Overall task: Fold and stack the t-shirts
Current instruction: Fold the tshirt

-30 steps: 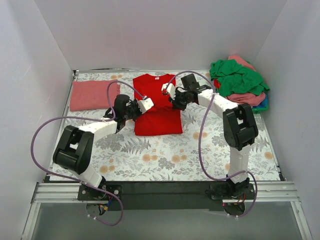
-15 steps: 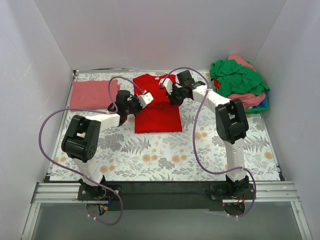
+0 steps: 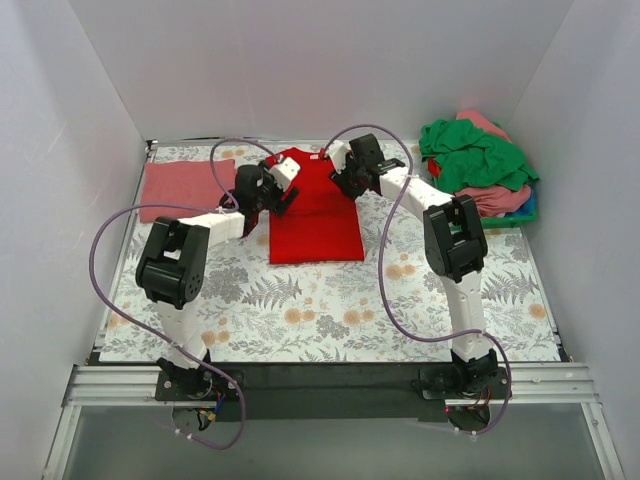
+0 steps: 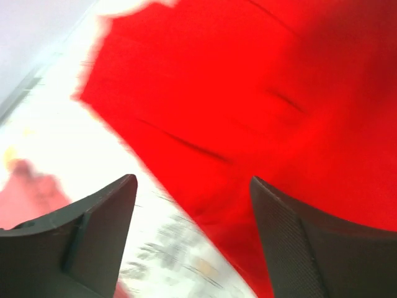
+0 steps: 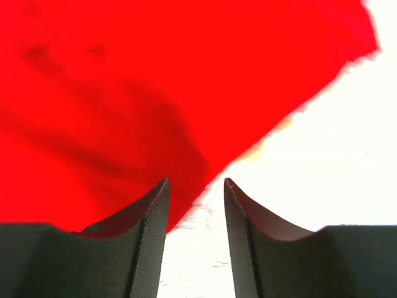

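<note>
A bright red t-shirt lies flat in the middle of the table, its sides folded in to a narrow oblong. My left gripper hovers at its far left edge, open; in the left wrist view the left gripper has only the red cloth's edge and tablecloth between its fingers. My right gripper is at the far right edge, open; in the right wrist view the right gripper holds nothing, with the red cloth beyond. A folded salmon-pink t-shirt lies at the far left.
A loose pile of t-shirts, green on top with pink, red and blue below, sits at the far right corner. The floral tablecloth covers the table. White walls close in three sides.
Both grippers were shut on the red shirt and have opened and let it go. Both arms have moved away from me, toward the shirt's far end.
</note>
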Controlling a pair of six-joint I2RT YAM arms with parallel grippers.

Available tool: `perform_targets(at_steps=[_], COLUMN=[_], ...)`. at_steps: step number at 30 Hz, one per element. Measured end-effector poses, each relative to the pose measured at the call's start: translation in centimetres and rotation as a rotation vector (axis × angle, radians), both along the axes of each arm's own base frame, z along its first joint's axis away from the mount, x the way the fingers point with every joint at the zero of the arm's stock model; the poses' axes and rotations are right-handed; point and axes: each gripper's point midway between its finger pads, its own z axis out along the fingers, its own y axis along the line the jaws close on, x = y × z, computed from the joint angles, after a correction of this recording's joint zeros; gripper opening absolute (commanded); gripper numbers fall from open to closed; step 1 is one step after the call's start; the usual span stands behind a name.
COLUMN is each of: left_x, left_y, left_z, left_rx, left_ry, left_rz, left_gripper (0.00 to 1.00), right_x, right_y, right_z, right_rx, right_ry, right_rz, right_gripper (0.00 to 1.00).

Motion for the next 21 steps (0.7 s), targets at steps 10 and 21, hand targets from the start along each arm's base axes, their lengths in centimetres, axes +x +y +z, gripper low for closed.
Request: perform_targets(at_steps=[10, 21], left_x=[0.9, -8.8], left_y=[2.6, -1.5], left_z=[12.1, 3.1], left_rx=[-0.172, -0.186], left_ry=[-0.109, 0.188], left_rz=[0.219, -0.13], left_gripper=[0.66, 0.0], right_x=[0.5, -11.5], right_y=[-2.2, 0.0], right_z=[1.5, 3.3], right_rx=[0.066, 0.251], right_ry=[0.022, 0.249], right_rz=[-0.027, 0.4], right_gripper=[0.53, 0.11])
